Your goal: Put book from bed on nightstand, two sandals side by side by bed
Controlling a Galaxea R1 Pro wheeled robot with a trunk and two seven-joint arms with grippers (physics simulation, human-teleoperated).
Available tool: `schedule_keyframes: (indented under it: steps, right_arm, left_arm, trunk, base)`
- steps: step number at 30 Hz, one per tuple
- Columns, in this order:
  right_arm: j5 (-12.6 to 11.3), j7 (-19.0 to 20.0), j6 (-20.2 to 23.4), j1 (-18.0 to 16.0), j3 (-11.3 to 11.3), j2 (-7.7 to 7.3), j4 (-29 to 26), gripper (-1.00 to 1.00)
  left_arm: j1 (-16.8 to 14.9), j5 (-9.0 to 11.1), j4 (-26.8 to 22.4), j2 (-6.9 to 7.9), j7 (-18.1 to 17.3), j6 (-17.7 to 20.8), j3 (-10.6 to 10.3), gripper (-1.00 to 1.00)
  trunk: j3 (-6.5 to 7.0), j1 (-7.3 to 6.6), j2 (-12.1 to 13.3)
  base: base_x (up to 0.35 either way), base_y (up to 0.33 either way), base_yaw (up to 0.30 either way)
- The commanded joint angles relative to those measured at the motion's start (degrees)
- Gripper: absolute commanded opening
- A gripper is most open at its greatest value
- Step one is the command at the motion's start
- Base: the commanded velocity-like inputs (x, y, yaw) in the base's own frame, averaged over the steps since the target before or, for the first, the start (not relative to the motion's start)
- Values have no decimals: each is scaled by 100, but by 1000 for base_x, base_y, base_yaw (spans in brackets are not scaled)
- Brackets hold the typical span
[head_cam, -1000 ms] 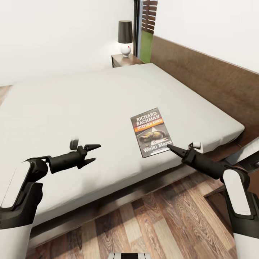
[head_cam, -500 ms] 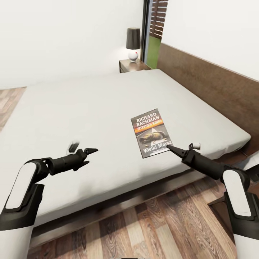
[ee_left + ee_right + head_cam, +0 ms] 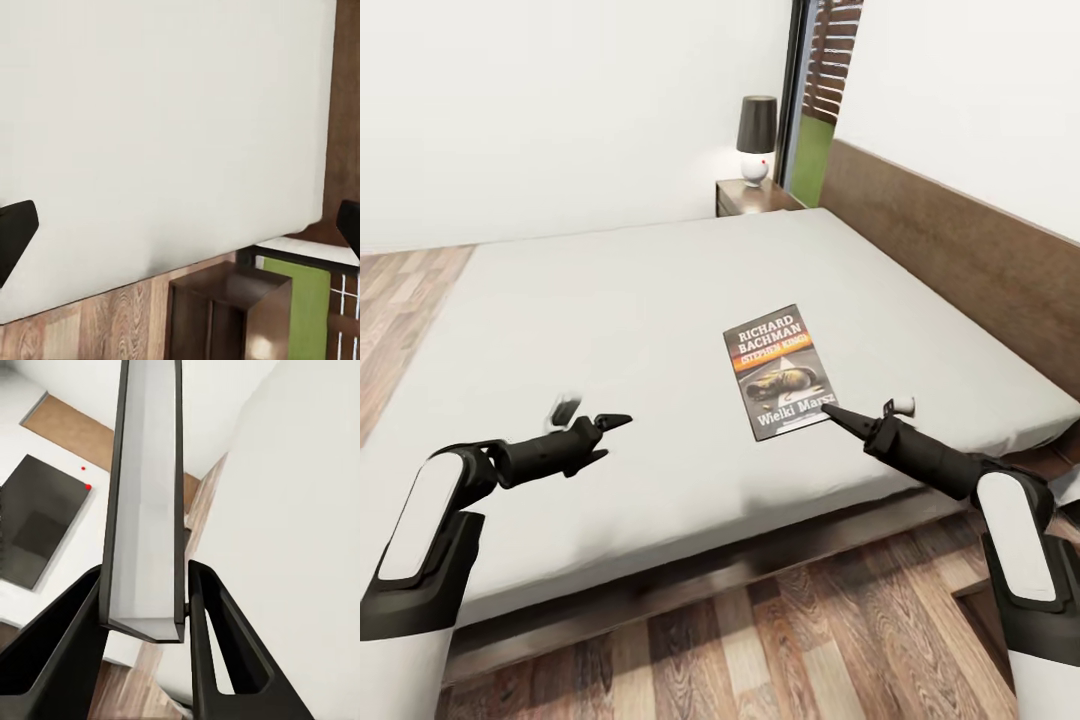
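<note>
Where the pale mattress of the bed [image 3: 610, 300] nears its front edge, the book [image 3: 777, 368] is held up off it, cover facing the head camera. Right tool [image 3: 830, 411] is seen closed on the book's near corner, apparently edge-on between its fingers [image 3: 217, 645]. Left tool [image 3: 612, 432] is held open over bare mattress. Nightstand [image 3: 755, 195] is placed beyond the bed's far side, lamp [image 3: 757, 138] on top.

A bedroom in a home: a wide bed [image 3: 660, 300] with a pale mattress, dark wooden frame and tall headboard [image 3: 950, 240] stands on a wood-plank floor [image 3: 780, 640]. A dark nightstand [image 3: 755, 196] in the far corner carries a lamp [image 3: 757, 138] with a dark shade. White walls [image 3: 560, 100] meet a dark-framed window [image 3: 815, 100] showing grass and slats.
</note>
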Motion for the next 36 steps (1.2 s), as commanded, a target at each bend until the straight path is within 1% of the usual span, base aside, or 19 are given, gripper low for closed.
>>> schedule_keyframes:
  steps: [1, 3, 4, 5, 6, 9, 12, 16, 19, 26, 36]
  right_arm:
    - [-14, 22, 37, -5, 0, 2, 8, -100]
    - [8, -70, 37, -7, 11, 9, 25, -100]
    - [83, -458, 45, -9, 63, 31, 38, -100]
    - [83, -458, 45, -9, 63, 31, 38, -100]
    - [94, -551, 45, -9, 107, 38, 39, -100]
    - [119, -747, 32, -13, 302, 52, 42, -100]
    - [134, -853, 11, -14, 500, 62, 37, -100]
    - [143, -922, -5, -16, 700, 74, 26, -100]
    - [146, -947, -10, -18, 791, 80, 23, -100]
    - [149, -965, -16, -17, 866, 85, 20, -100]
    - [148, -971, -20, -18, 888, 86, 19, -100]
  left_arm:
    - [18, 57, -1, 7, 60, 15, 11, 100]
    - [97, 60, -22, 29, 61, 16, 29, 100]
    - [324, 76, -73, 63, -1, 32, 208, 100]
    - [324, 76, -73, 63, -1, 32, 208, 100]
    - [381, 78, -80, 67, -41, 40, 284, 100]
    - [540, 83, -94, 78, -250, 64, 467, 100]
    - [649, 78, -102, 85, -483, 74, 561, 100]
    - [748, 55, -106, 89, -628, 75, 603, 100]
    - [825, 0, -108, 90, -689, 76, 622, 100]
    - [955, -65, -109, 88, -772, 82, 665, 100]
    - [997, -101, -103, 84, -775, 53, 681, 100]
  trunk:
    - [23, -23, 40]
    - [76, -67, 120]
    - [102, -89, 160]
    - [128, -111, 200]
    - [155, -133, 240]
    - [234, -199, 361]
    - [312, -265, 481]
    - [417, -352, 641]
    - [496, -418, 762]
    - [680, -572, 1043]
    - [942, -792, 1444]
  base:
    - [0, 0, 149]
    - [0, 0, 149]
    - [0, 0, 137]
    - [0, 0, 137]
    - [0, 0, 134]
    - [0, 0, 130]
    - [0, 0, 126]
    - [0, 0, 128]
    - [0, 0, 130]
    - [0, 0, 131]
    - [0, 0, 131]
